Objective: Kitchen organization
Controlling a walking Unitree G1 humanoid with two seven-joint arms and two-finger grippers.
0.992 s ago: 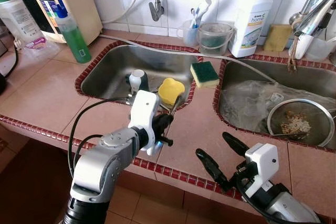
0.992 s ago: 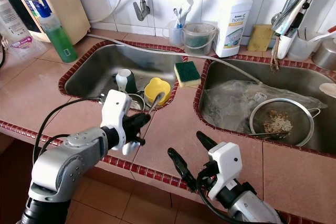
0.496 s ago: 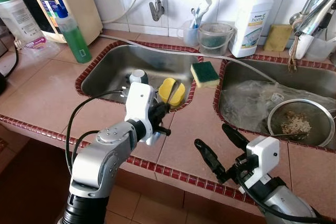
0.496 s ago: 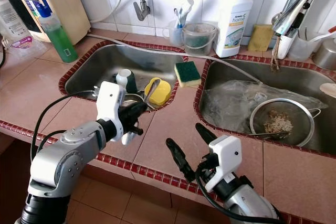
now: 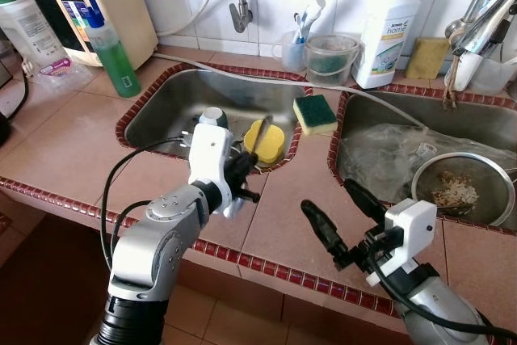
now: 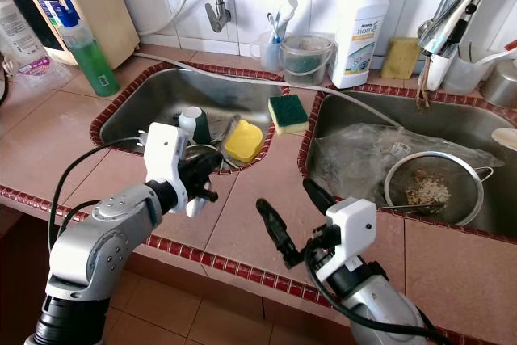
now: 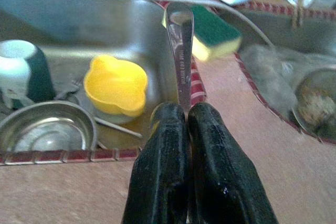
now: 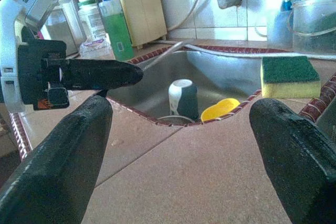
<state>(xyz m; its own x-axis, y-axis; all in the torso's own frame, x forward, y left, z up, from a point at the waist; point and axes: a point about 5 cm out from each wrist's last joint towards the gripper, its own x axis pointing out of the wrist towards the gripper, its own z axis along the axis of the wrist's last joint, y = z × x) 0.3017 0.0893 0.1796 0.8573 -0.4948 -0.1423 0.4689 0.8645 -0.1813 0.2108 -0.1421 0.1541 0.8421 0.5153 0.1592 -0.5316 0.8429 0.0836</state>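
While I am holding the left gripper (image 7: 186, 116) over the counter (image 5: 73, 139) edge at the left sink (image 5: 174, 107), its jaws are pinching a metal spoon (image 7: 179, 56) by the handle, handle end pointing out over the basin. My right gripper (image 5: 339, 220) is hovering over the counter with jaws spread wide, carrying nothing. I am judging the tidying barely begun: the yellow cup (image 5: 266, 141), steel bowl (image 7: 44, 132) and upturned mug (image 7: 21, 74) are sitting in the sink.

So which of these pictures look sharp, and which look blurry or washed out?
Head views: evenly lit and sharp, down to the sponge and sink. Left wrist view: the left claw and its spoon are fairly clear, the background soft. Right wrist view: the right claw looms dark and blurred, and the tiled wall is washed out.
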